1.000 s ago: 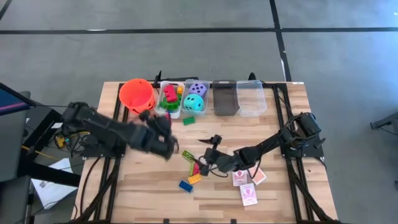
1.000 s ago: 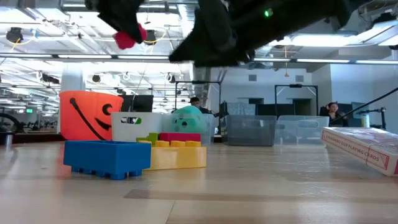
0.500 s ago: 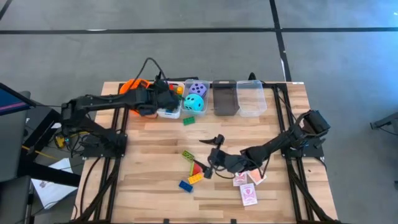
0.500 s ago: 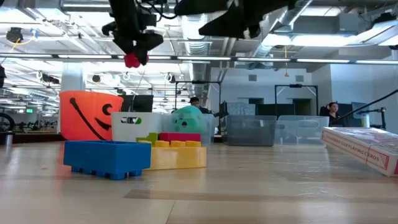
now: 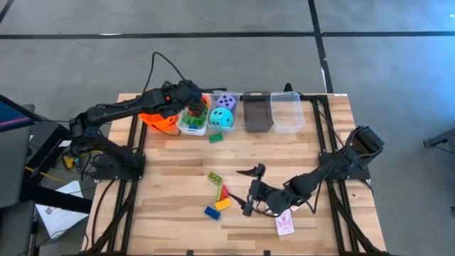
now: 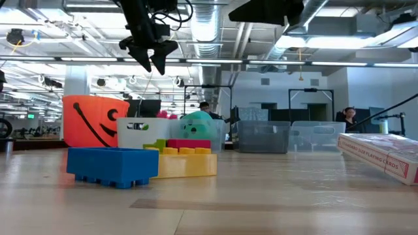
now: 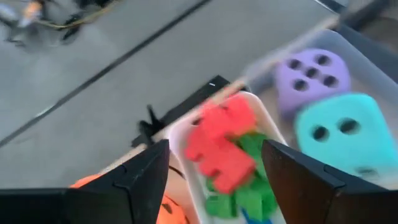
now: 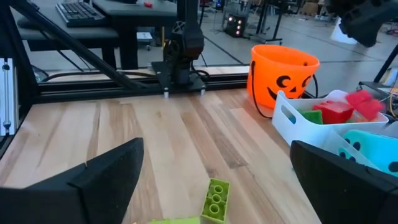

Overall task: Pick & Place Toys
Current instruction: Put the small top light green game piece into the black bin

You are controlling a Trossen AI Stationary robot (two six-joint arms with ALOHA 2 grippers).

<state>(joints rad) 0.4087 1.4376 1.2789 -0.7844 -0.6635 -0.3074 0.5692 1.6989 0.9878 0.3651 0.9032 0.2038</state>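
My left gripper is open and empty above the white bin at the far left. Red bricks and green bricks lie in that bin. A purple die and a teal die lie in the bin beside it. My right gripper is open wide and empty, high over the table's middle. A green brick, a red brick, a yellow brick and a blue brick lie on the table to its left. A playing card lies near the front edge.
An orange bucket stands left of the white bin. A dark bin and a clear bin stand in the far row. One green brick lies in front of the bins. A card box shows at the low view's right.
My left gripper has carried a red brick from the table's middle toward the far edge, over the white bin. It has opened there, and the brick is gone from its fingers. My right gripper has moved a little toward the near edge.
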